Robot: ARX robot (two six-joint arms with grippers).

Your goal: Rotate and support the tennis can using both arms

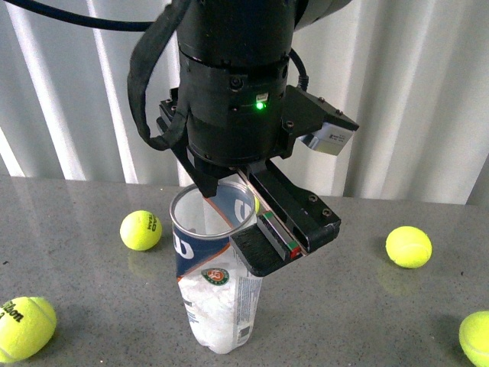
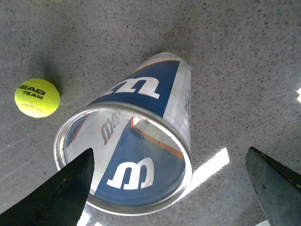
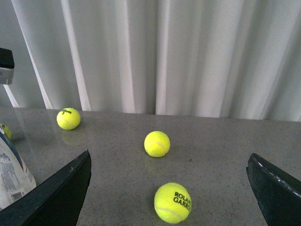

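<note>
The tennis can (image 1: 218,283) stands upright on the grey table (image 1: 344,306), its open metal rim at the top. My left gripper (image 1: 241,218) hangs open just above that rim, one finger at the far side and one at the near right. In the left wrist view I look down into the tennis can (image 2: 141,141), with my left gripper (image 2: 169,151) spread wide and not touching it. My right gripper (image 3: 168,162) is open and empty, held low over the table. From there only an edge of the tennis can (image 3: 11,174) shows, off to one side.
Yellow tennis balls lie around the can: one (image 1: 141,229) at the left, one (image 1: 408,246) at the right, two more (image 1: 23,327) (image 1: 477,336) at the front corners. Ahead of the right gripper sit several balls (image 3: 172,202). White curtains (image 1: 412,92) back the table.
</note>
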